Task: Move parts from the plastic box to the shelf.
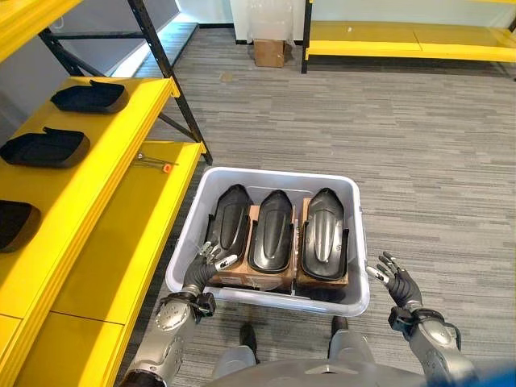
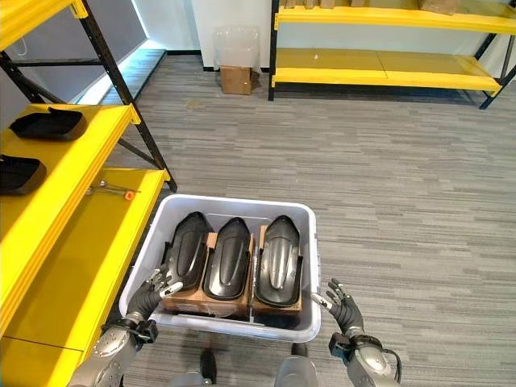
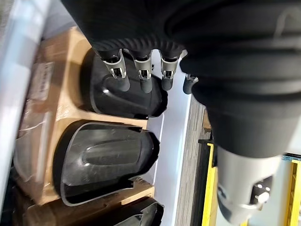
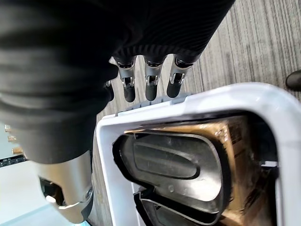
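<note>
A pale plastic box [image 1: 355,242] stands on the floor in front of me. Three black moulded parts lie side by side in it on cardboard: left part [image 1: 229,219], middle part [image 1: 271,230], right part [image 1: 326,234]. My left hand [image 1: 211,256] reaches over the box's near left rim, its straight fingers [image 3: 120,77] just above the near end of the left part [image 3: 122,96], holding nothing. Outside the near right corner, my right hand [image 1: 391,276] hovers open, fingers [image 4: 149,84] spread beside the rim [image 4: 188,101]. To my left the yellow shelf [image 1: 121,153] carries three similar black parts [image 1: 90,97].
A small tool with an orange tip [image 1: 153,164] lies on the shelf's lower tier [image 1: 129,242]. A black slanted shelf brace [image 1: 173,81] stands behind the box. Far back are a cardboard box [image 1: 268,52] and another yellow shelf [image 1: 403,40]. Grey carpet lies to the right.
</note>
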### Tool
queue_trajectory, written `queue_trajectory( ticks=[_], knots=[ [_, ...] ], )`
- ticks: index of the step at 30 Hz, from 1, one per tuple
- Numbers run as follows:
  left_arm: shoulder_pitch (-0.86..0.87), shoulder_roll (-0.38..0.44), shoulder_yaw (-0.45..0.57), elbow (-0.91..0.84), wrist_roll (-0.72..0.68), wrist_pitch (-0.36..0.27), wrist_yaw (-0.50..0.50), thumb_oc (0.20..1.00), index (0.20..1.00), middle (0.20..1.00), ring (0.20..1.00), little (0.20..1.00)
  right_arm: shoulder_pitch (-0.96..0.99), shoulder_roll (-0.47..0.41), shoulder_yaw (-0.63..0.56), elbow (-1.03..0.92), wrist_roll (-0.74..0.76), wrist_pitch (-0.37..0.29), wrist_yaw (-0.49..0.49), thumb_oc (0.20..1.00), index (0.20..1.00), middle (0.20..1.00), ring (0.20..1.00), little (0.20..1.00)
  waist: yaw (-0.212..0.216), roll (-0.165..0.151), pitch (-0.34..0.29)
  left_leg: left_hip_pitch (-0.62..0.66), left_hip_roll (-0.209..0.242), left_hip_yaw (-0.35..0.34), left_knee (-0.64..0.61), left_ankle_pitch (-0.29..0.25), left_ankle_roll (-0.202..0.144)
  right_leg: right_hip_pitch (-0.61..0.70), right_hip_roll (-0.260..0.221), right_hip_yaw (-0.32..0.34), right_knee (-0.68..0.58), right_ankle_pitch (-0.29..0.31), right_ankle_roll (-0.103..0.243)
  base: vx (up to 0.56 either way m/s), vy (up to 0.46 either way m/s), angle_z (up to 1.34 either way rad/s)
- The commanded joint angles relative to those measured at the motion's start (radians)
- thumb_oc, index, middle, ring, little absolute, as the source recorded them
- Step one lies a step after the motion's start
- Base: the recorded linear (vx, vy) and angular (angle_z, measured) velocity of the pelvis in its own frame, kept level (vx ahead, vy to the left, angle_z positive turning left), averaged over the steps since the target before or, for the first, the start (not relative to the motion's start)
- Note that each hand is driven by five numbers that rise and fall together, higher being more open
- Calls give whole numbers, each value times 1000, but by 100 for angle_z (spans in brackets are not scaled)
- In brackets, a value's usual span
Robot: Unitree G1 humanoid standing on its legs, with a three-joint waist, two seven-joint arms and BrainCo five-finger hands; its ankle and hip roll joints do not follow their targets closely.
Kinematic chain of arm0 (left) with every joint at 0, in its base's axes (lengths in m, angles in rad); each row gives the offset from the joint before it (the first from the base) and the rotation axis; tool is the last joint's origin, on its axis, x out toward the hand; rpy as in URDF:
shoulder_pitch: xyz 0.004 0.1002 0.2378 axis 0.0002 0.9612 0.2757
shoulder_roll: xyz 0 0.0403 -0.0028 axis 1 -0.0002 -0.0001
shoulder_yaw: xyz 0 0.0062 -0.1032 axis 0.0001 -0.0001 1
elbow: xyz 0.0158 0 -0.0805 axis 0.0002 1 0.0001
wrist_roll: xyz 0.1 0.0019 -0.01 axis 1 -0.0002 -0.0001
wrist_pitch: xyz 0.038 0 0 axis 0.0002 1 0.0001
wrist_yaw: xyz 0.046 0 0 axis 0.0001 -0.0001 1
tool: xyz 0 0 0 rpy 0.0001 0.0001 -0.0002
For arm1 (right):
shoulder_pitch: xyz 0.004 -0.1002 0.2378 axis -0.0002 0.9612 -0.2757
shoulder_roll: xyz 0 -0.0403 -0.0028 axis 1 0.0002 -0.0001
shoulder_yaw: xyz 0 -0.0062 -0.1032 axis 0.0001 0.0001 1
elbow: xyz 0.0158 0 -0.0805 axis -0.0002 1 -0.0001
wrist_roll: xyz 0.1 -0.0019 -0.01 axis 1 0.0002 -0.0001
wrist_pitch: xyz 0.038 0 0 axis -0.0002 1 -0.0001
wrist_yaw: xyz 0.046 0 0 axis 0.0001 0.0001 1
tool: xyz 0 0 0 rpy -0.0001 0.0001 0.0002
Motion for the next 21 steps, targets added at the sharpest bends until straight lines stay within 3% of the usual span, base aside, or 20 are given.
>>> queue_trajectory(
  ticks=[1, 8, 14, 17, 21],
  knots=[
    [-18, 14, 39, -84, 7, -56, 4, 1000, 1000, 1000, 1000, 1000, -30, -17, -16, -60, 28, -50, -10, 1000, 1000, 1000, 1000, 1000, 7, -32, 14, -26, 84, -15, 103, -77, -27, 75, -48, -14, -36, -8, 54, 38, 24, -8],
    [-36, 14, 45, -93, 7, -64, 14, 1000, 1000, 1000, 1000, 1000, -62, -33, -24, -88, 23, -65, -30, 1000, 1000, 1000, 1000, 1000, 7, -49, 21, -35, 100, 0, 101, -71, -33, 65, -41, -13, -42, -7, 53, 28, -18, -10],
    [-149, 21, 38, -132, -4, -103, 70, 1000, 1000, 1000, 1000, 1000, -250, -78, 6, -148, -15, -112, -116, 1000, 1000, 1000, 1000, 1000, 13, -33, 129, -159, 126, -21, 121, -28, -57, -74, -30, -22, 24, -11, 40, -125, -50, -1],
    [-169, 24, 34, -135, -3, -109, 81, 1000, 1000, 1000, 1000, 1000, -289, -88, 21, -153, -41, -118, -129, 1000, 1000, 1000, 1000, 1000, 16, -27, 146, -184, 127, -27, 125, -21, -60, -105, -30, -24, 39, -13, 38, -112, -27, 5],
    [-231, 13, 15, -134, -2, -132, 126, 1000, 1000, 1000, 1000, 1000, -487, -97, 103, -130, -122, -126, -208, 1000, 1000, 1000, 1000, 1000, 36, -12, 197, -258, 127, -31, 125, 8, -70, -180, -29, -31, 53, -2, 35, -83, -34, 5]
  ],
)
